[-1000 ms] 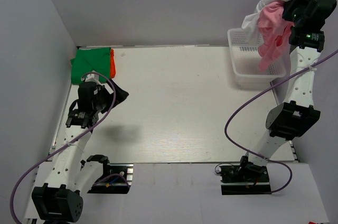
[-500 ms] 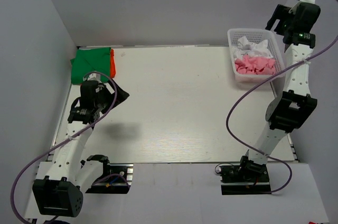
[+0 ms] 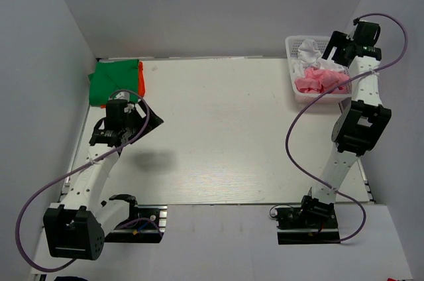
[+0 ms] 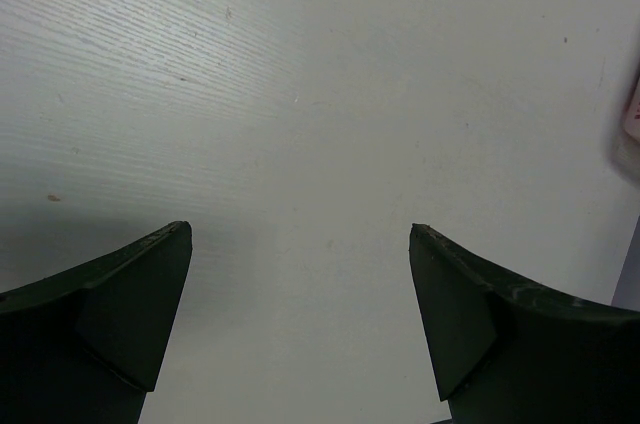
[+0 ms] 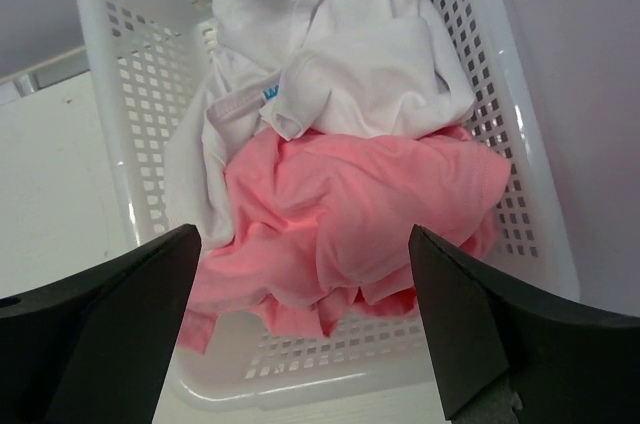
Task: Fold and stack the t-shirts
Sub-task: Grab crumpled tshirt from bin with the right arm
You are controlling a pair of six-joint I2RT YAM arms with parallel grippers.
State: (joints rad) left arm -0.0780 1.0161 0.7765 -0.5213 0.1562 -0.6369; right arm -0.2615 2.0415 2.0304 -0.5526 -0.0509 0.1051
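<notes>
Far left, a folded green t-shirt [image 3: 114, 81] lies at the back corner of the table [image 3: 218, 135], an orange t-shirt [image 3: 141, 79] showing along its right edge. Just in front, the left hand [image 4: 298, 229] hangs over bare table, fingers spread and empty. At the right, the pink t-shirt [image 5: 350, 234] lies crumpled in the white basket [image 5: 130, 74] beside a white t-shirt [image 5: 360, 44], with the right hand [image 5: 301, 234] spread wide above them, gripping nothing.

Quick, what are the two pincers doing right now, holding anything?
Left pincer: open, empty, over the white table.
Right pincer: open, empty, above the white plastic mesh basket holding a pink cloth t-shirt and a white cloth t-shirt.
</notes>
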